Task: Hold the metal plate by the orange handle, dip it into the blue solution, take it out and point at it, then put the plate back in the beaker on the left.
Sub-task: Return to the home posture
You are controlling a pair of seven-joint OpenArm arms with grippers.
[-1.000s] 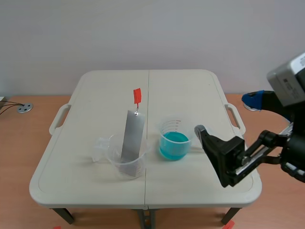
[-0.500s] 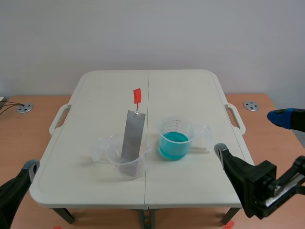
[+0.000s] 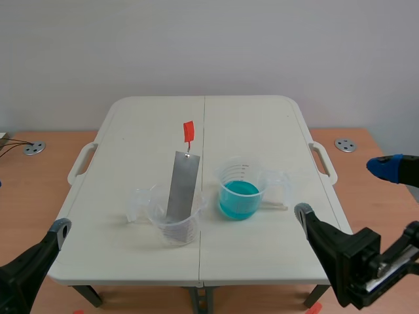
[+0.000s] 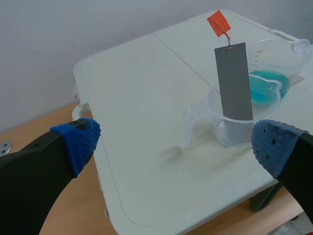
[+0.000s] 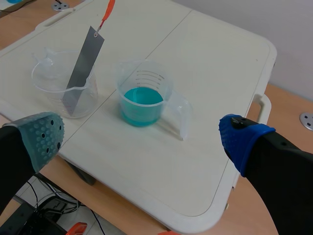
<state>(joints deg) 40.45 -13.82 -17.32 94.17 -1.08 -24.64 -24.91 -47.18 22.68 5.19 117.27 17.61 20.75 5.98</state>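
Pale wall behind white folding bench (image 3: 249, 124). A second ago right tool (image 5: 142, 136) was beside beaker of blue solution (image 3: 239, 195); now it sits off bench's near right corner, fingers spread wide, empty. Meanwhile left tool (image 4: 176, 144) comes in at near left corner, fingers likewise apart, nothing held. Unmoved: metal plate (image 3: 181, 190), leaning in clear beaker (image 3: 171, 222) just left of bench's centre seam, orange handle (image 3: 188, 133) free on top. Reading: grab not yet begun, left arm likely taking handle.
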